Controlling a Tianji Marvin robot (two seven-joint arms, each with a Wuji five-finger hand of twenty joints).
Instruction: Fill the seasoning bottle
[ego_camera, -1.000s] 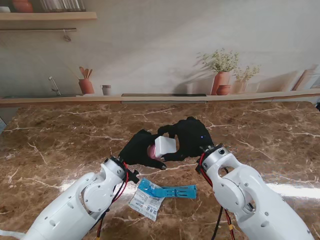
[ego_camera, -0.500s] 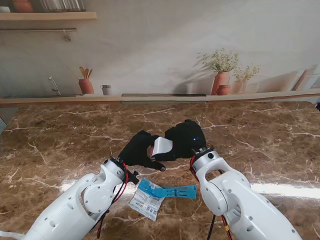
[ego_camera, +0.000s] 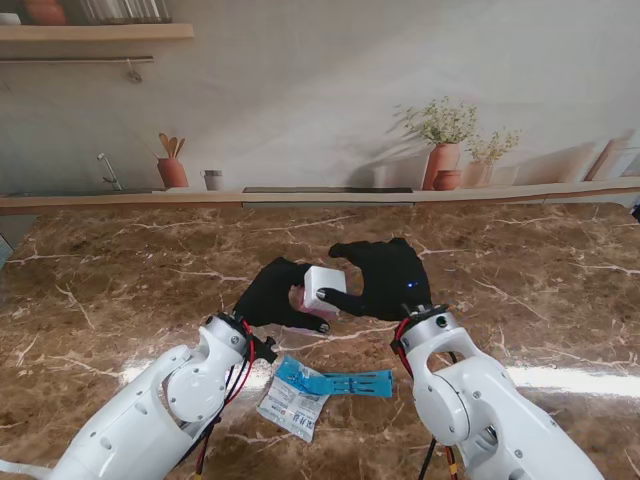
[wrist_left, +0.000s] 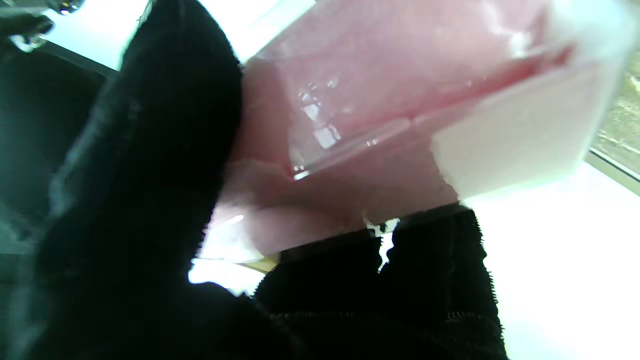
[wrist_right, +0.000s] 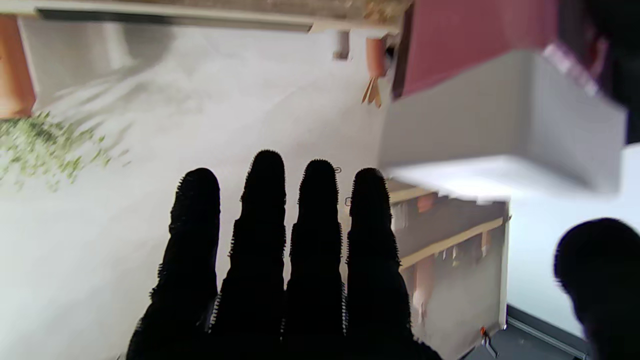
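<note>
Seasoning bottle (ego_camera: 312, 291), a clear pink-filled box with a white square cap (ego_camera: 324, 283), sits tilted in the black-gloved left hand (ego_camera: 275, 295), cap towards the right. Black-gloved right hand (ego_camera: 385, 280) lies just beside it, fingers straight, thumb under the cap.

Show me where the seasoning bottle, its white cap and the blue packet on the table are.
seasoning bottle (wrist_left: 380, 85), left wrist view, pink clear side.
white cap (ego_camera: 324, 283), stand view, its top face.
blue packet (ego_camera: 335, 382), stand view, middle of the strip.
</note>
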